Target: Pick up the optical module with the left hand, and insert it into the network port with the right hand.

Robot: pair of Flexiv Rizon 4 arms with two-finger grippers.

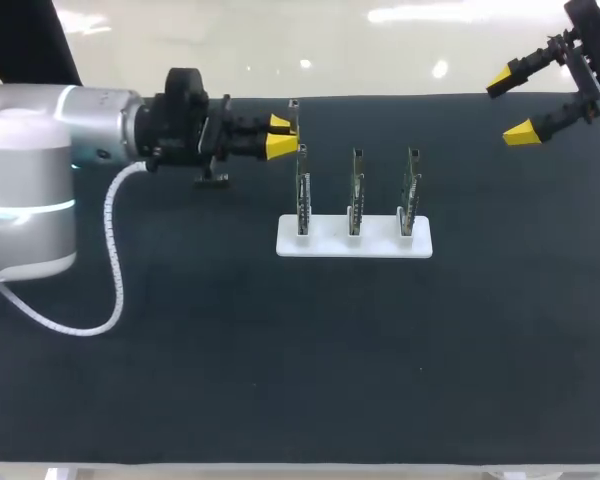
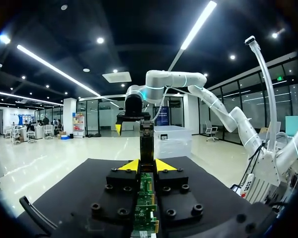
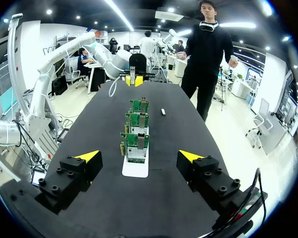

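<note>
My left gripper (image 1: pixel 283 135) hovers just behind the leftmost of three upright green circuit boards (image 1: pixel 353 190), which stand in a white holder (image 1: pixel 320 245). It is shut on a slim dark optical module (image 1: pixel 294 128). In the left wrist view the module (image 2: pixel 147 141) stands up between the yellow tips of the left gripper (image 2: pixel 147 166), with the boards (image 2: pixel 145 198) under them. My right gripper (image 1: pixel 511 106) hangs wide open and empty above the table's far right corner. In the right wrist view the right gripper (image 3: pixel 139 156) faces along the row of boards (image 3: pixel 137 141), and the left gripper (image 3: pixel 134 79) shows beyond them.
A small white piece (image 3: pixel 163 112) lies on the black table (image 1: pixel 280 380) beside the far end of the row. A white cable (image 1: pixel 110 260) loops from my left arm onto the table.
</note>
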